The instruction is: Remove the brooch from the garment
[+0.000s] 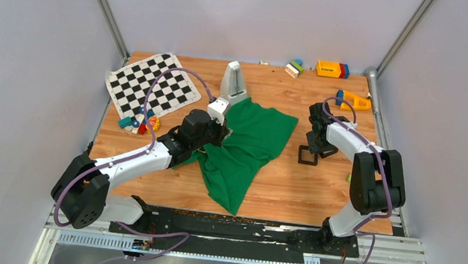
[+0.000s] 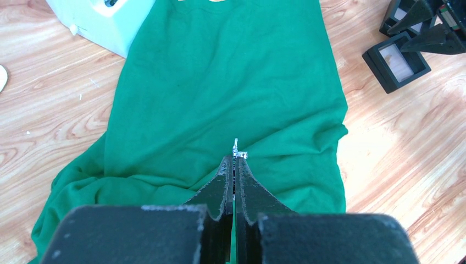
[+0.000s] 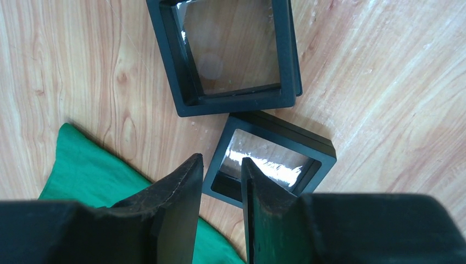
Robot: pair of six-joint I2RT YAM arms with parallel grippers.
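Observation:
The green garment (image 1: 249, 146) lies crumpled at the table's middle and fills the left wrist view (image 2: 220, 93). My left gripper (image 1: 222, 131) hovers over its left part, jaws shut, with a tiny silvery metal piece (image 2: 237, 151) sticking out between the tips. No red-orange brooch face shows in any view. My right gripper (image 1: 315, 142) is open just right of the garment, its fingers (image 3: 181, 192) astride the back rim of a plain black square frame (image 3: 272, 159). A second black frame (image 3: 236, 55) lies beyond it. A garment corner (image 3: 93, 170) shows at the lower left.
A chequered mat (image 1: 152, 85) lies at the back left, with small coloured toys (image 1: 139, 124) at its near corner. A white upright box (image 1: 234, 81) stands behind the garment. Coloured blocks (image 1: 332, 69) and an orange toy (image 1: 354, 101) sit at the back right.

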